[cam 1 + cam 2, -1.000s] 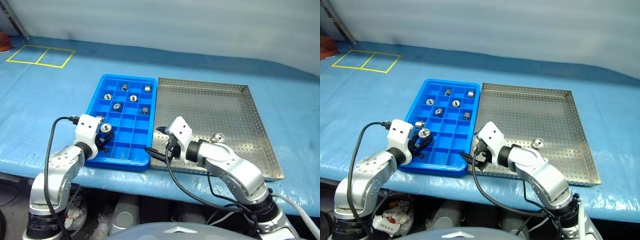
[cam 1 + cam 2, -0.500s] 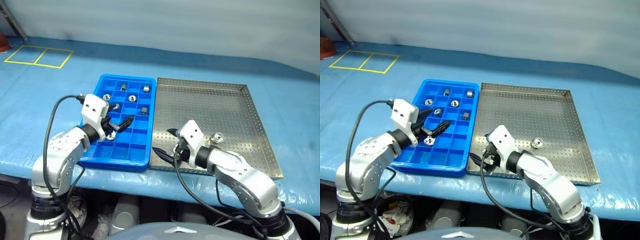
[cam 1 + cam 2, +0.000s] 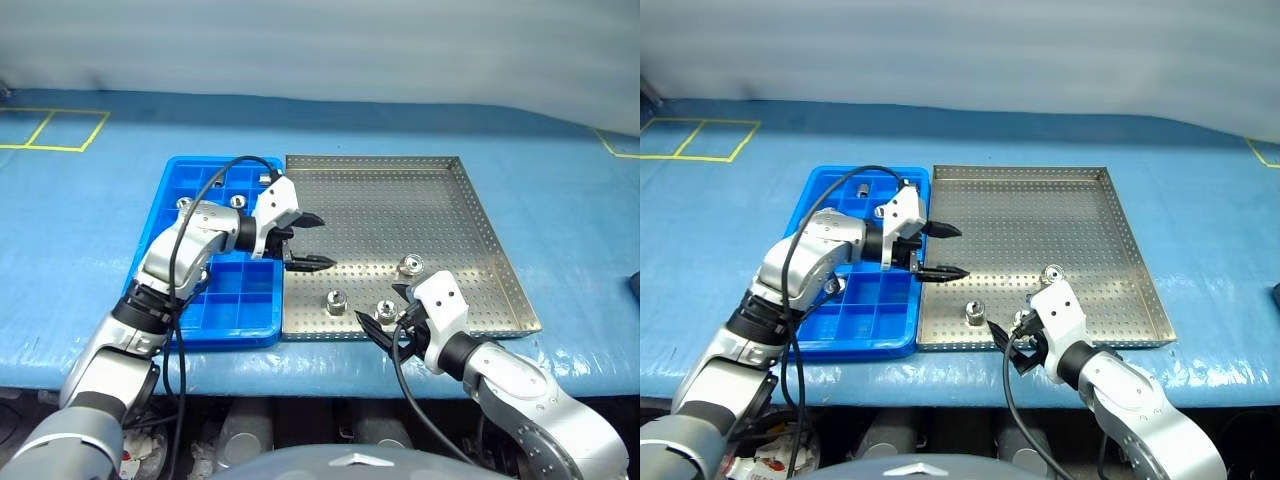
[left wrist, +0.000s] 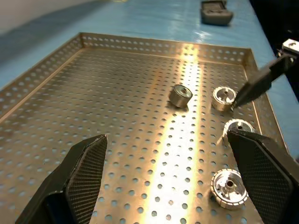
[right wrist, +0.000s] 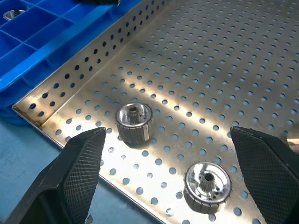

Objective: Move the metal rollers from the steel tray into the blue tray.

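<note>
Left gripper (image 3: 308,241), jaws spread and empty, reaches over the steel tray (image 3: 440,170) beside the blue tray (image 3: 160,180); right gripper (image 3: 390,318), jaws spread, hovers at the near rim, metal rollers (image 5: 134,122) lying between and just beyond its fingertips.

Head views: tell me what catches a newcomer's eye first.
The steel tray sits mid-table with a few shiny rollers near its front edge, tight against the blue tray on its left. The left gripper hangs open over the seam between the trays, pointing toward the steel one. The right gripper is open at the steel tray's front rim, beside the rollers.
</note>
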`<state>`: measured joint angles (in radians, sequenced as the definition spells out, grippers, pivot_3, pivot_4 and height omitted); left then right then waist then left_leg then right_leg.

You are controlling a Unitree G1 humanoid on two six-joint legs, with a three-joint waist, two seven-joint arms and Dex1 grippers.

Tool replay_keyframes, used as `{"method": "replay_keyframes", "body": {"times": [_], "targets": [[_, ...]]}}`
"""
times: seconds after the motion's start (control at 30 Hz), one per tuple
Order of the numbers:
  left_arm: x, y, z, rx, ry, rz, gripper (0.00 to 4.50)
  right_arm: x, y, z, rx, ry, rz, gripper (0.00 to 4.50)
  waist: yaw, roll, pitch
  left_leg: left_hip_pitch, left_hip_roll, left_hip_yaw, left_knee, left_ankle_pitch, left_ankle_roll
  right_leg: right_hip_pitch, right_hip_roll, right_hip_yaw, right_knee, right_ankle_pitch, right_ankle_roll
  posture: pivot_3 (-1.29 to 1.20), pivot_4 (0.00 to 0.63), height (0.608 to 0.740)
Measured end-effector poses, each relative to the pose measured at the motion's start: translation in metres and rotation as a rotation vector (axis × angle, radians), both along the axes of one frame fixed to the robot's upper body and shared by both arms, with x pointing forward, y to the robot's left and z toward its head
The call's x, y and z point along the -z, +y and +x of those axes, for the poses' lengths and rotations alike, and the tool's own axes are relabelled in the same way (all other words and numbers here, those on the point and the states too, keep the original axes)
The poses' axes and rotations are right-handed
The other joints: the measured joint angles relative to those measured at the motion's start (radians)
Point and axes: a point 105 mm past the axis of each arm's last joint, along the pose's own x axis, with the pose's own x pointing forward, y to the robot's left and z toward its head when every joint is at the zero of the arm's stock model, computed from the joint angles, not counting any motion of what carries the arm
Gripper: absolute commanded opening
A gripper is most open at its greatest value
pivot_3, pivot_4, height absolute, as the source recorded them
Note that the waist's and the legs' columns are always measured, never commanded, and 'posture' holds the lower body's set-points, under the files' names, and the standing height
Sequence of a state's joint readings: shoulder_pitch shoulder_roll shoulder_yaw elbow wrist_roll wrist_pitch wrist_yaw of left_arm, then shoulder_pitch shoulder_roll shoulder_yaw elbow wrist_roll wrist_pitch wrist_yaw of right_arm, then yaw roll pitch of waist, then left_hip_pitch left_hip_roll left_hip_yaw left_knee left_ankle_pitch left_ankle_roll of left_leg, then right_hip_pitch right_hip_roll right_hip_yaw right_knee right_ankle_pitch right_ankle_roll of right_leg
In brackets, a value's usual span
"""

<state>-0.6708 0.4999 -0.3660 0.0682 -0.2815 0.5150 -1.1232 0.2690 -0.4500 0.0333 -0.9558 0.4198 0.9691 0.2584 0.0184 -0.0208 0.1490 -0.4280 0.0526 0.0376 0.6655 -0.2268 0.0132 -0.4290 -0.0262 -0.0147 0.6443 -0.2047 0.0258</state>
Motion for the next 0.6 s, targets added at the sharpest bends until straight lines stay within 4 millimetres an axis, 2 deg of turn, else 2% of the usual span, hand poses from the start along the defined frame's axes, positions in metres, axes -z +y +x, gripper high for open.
{"method": "replay_keyframes", "body": {"times": [0.17, 0.3, 0.5, 0.6], "targets": [[0.022, -0.009, -0.005, 0.138, 0.033, 0.117, 4.46, 0.001, -0.002, -0.007, 0.055, 0.008, 0.016, 4.5, -0.019, 0.0, 0.0, 0.0, 0.0, 0.001, 0.0, 0.0, 0.0, 0.0, 0.0, 0.001, 0.0, 0.0, 0.0, -0.09, 0.15, 0.74], [0.037, -0.007, -0.005, 0.217, 0.005, 0.229, 4.46, 0.004, -0.001, -0.009, 0.088, 0.018, 0.028, 4.5, -0.033, 0.0, 0.0, 0.0, 0.0, 0.0, 0.0, 0.0, 0.0, -0.001, 0.0, 0.002, 0.0, 0.0, 0.0, -0.09, 0.15, 0.74], [0.057, -0.015, -0.01, 0.299, -0.034, 0.321, 4.46, 0.005, 0.001, -0.01, 0.099, 0.025, 0.035, 4.5, -0.04, 0.0, 0.0, 0.0, 0.0, 0.0, 0.001, 0.0, 0.0, -0.001, 0.0, 0.002, 0.001, 0.0, 0.0, -0.11, 0.15, 0.74], [0.061, -0.018, -0.014, 0.338, -0.026, 0.334, 4.46, 0.004, 0.002, -0.009, 0.103, 0.016, 0.036, 4.5, -0.045, 0.0, 0.0, 0.0, 0.0, -0.001, 0.001, 0.0, 0.0, -0.001, 0.0, 0.002, 0.001, 0.0, 0.0, -0.11, 0.15, 0.74]]}}
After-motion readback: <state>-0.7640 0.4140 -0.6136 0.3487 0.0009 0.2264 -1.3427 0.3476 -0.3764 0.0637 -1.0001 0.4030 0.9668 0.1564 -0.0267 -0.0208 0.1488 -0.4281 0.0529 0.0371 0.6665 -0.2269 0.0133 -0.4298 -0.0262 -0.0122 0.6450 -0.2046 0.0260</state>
